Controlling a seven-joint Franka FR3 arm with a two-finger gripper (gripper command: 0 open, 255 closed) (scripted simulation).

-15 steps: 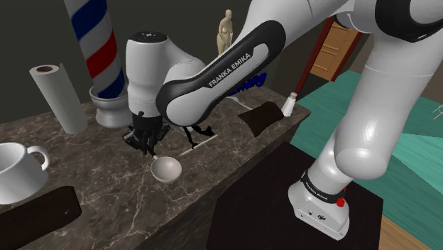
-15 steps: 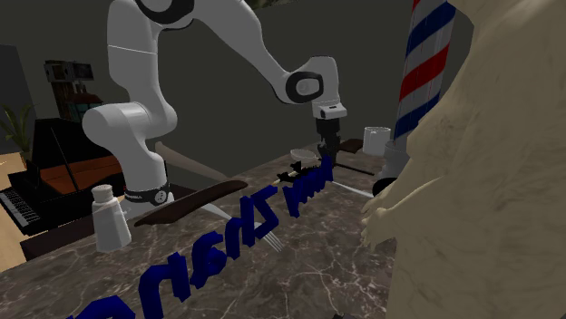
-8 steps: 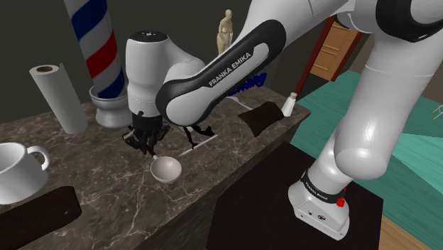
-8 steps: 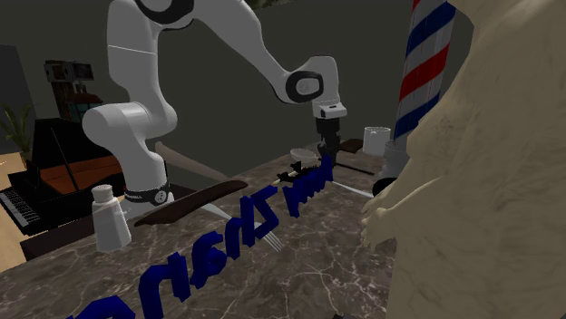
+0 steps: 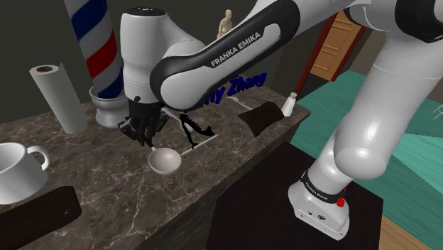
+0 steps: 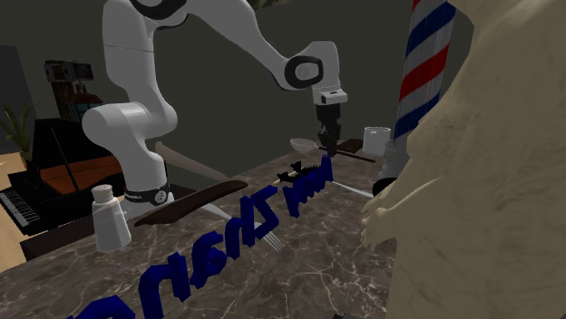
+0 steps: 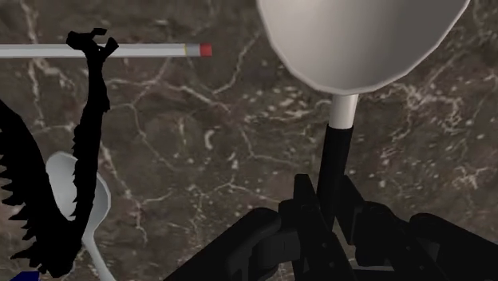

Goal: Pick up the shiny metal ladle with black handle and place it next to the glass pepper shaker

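Observation:
The ladle (image 5: 164, 160) has a pale metal bowl and a thin black handle. It hangs just above the dark marble counter (image 5: 106, 192), and my gripper (image 5: 145, 133) is shut on the handle. In the wrist view the bowl (image 7: 359, 40) lies beyond the fingers (image 7: 306, 203), which clasp the black handle. From the second exterior view the ladle (image 6: 302, 143) juts out beside my gripper (image 6: 328, 138). The white pepper shaker (image 5: 289, 104) stands at the counter's far corner, well away from the ladle; it is also in the second exterior view (image 6: 111, 217).
A pencil (image 7: 104, 49), a black spiky object (image 5: 192, 129) and a white spoon (image 7: 80, 191) lie close under the hand. A dark board (image 5: 261, 115) sits near the shaker. Blue lettering (image 6: 245, 222), a barber pole (image 5: 96, 42), a paper roll (image 5: 60, 96) and a mug (image 5: 18, 170) stand around.
My gripper has risen with the ladle, whose bowl has come up off the counter. Nothing else has moved.

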